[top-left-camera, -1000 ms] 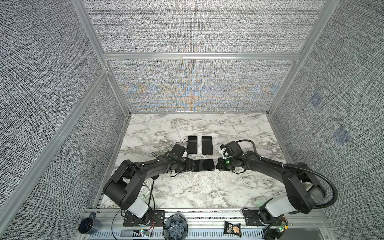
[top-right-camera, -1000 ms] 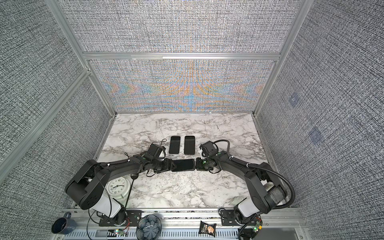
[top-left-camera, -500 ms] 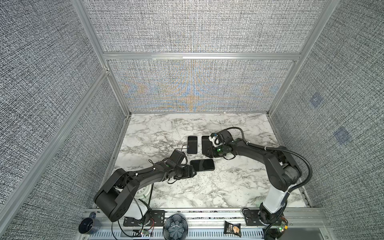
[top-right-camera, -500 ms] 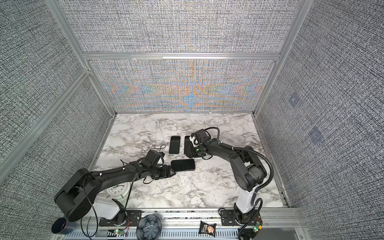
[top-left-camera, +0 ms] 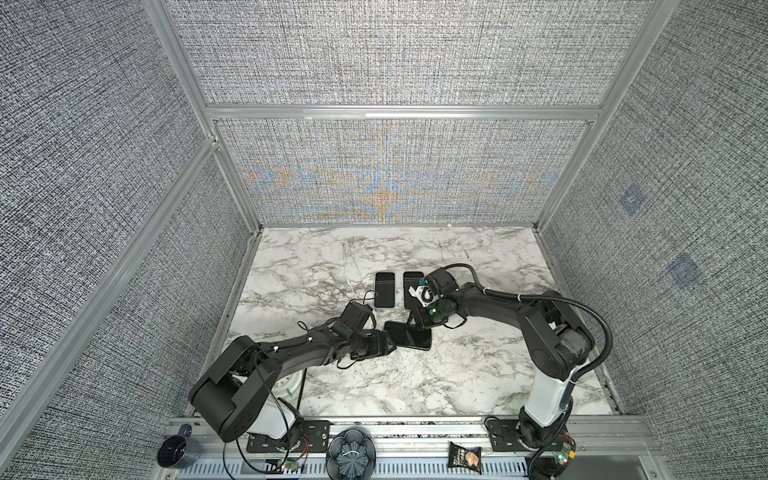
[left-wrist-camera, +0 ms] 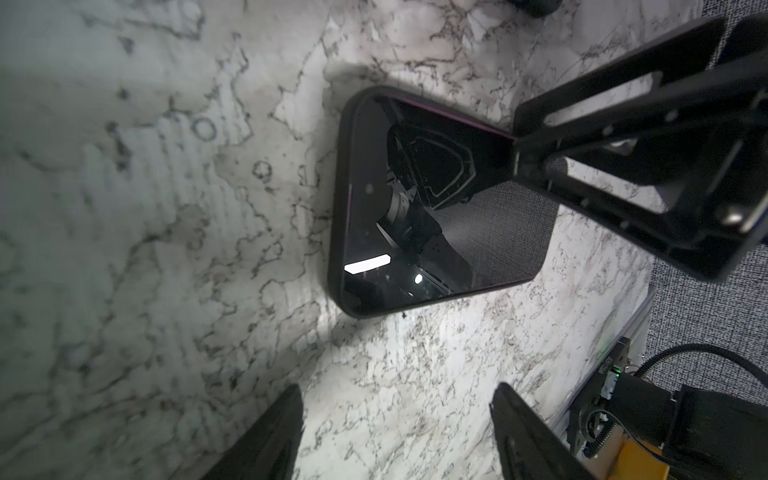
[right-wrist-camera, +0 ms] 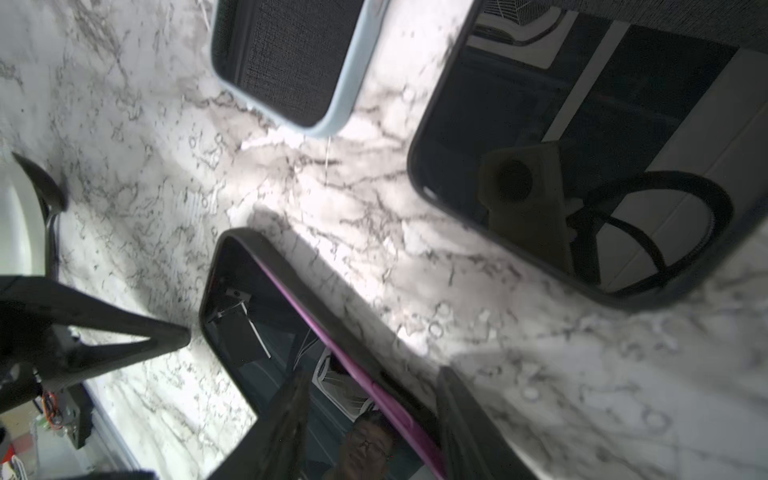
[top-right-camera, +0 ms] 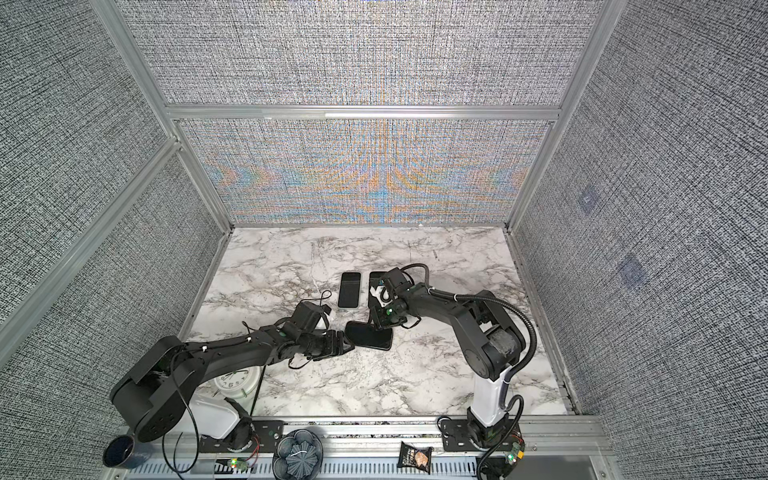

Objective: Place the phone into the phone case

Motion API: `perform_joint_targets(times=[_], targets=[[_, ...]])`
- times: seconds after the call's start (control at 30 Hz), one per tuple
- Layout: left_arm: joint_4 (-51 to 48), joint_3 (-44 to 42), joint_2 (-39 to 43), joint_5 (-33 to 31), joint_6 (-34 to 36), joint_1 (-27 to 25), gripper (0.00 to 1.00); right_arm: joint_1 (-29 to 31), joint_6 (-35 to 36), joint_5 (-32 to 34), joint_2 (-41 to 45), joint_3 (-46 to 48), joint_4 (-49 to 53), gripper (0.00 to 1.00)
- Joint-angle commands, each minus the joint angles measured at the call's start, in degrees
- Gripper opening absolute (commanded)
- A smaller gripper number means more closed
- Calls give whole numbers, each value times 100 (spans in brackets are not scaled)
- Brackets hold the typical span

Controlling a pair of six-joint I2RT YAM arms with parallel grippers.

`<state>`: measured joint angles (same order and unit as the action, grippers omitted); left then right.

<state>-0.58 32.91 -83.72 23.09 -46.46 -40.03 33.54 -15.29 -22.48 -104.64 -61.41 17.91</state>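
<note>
White alarm clock (top-right-camera: 235, 380) at marble tabletop (top-right-camera: 374, 382) front-left corner; dark mug (top-right-camera: 120, 453), black fluted dish (top-right-camera: 299, 455), snack packet (top-right-camera: 415, 457) along front rail (top-right-camera: 374, 428).

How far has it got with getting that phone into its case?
Mostly there, it seems. Done: the purple-edged black phone already lies inside the black case on the marble table. In hand: the right gripper, jaws open, straddles its far long edge, where a purple strip shows; the left gripper hangs open near one end. Left: probably pressing that edge fully in, if it isn't seated.
</note>
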Motion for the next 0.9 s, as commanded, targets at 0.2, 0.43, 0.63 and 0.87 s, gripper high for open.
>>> perform_joint_targets(times=[0.2,0.43,0.63,0.87], targets=[[59,143,-492,39,-39,-6,71,261,-426,-150,647,976,65,48],[470,420,-1127,319,-35,-12,69,542,-1070,-226,1164,1707,-346,43],[169,808,-1305,329,121,9,69,630,-1435,127,1680,1923,-141,40],[-27,86,-587,1136,-511,-70,63,981,-2477,1136,2829,1926,954,35]])
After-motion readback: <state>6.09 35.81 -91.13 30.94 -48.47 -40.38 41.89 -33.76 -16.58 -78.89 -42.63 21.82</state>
